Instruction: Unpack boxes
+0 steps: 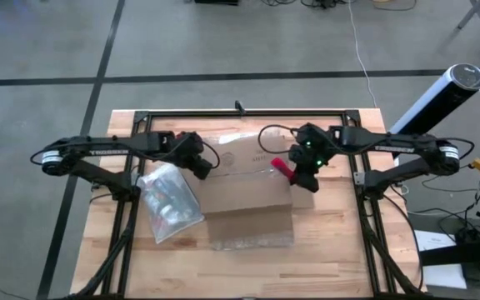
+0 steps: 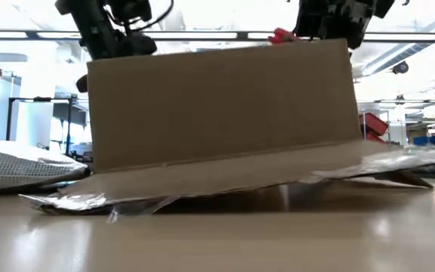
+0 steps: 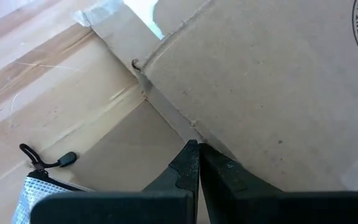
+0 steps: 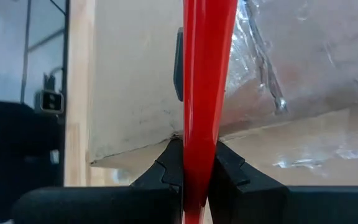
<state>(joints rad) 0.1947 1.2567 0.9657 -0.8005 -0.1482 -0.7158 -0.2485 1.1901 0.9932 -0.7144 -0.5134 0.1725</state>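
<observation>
Here, a brown cardboard box (image 1: 244, 187) lay at the middle of the wooden desk (image 1: 332, 258), one long flap (image 2: 217, 98) standing upright and another spread flat toward the desk's near edge. The right tool (image 1: 300, 173) hovered over the box's right side, clenched on a small red knife (image 4: 202, 93). The left tool (image 1: 200, 167), fingers (image 3: 188, 168) pressed together and holding nothing, sat at the box's left edge. A translucent zip pouch (image 1: 169, 200) rested just left of the box.

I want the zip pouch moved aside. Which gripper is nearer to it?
Left. The left gripper sits shut just beside the zip pouch; the right gripper, holding the red knife, is across the box.
</observation>
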